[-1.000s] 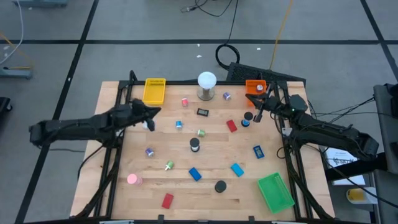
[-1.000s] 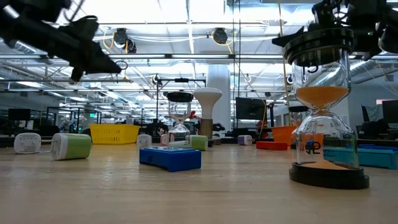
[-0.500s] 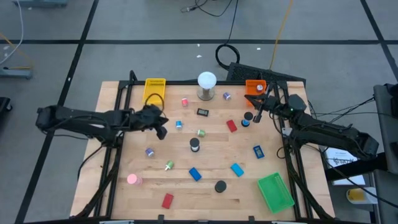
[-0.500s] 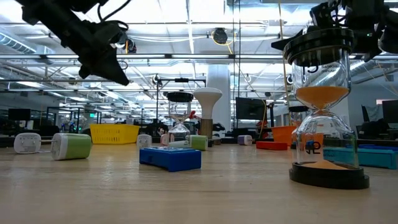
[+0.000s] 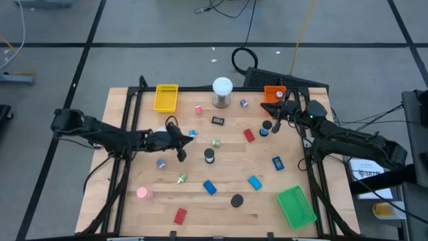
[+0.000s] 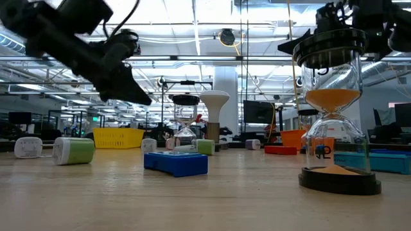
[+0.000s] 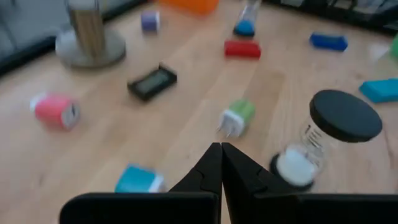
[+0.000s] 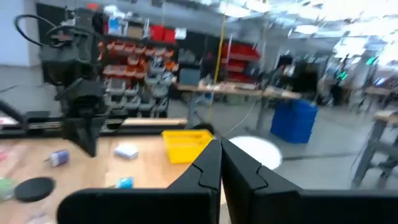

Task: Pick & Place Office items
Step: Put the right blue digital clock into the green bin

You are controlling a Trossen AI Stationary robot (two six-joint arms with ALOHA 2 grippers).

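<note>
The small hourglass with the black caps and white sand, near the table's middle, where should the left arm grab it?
Probably around the clear glass waist of the small black-capped hourglass, coming in level from its open side. It stands upright, and its wide black cap overhangs the narrower glass, so a grip from above would likely slip.

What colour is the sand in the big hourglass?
Orange sand, seen best in the low view.

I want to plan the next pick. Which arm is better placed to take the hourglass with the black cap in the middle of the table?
Left. The left gripper, shut, hovers just beside the black-capped hourglass. The right gripper, shut, is near the orange tray, farther away.
</note>
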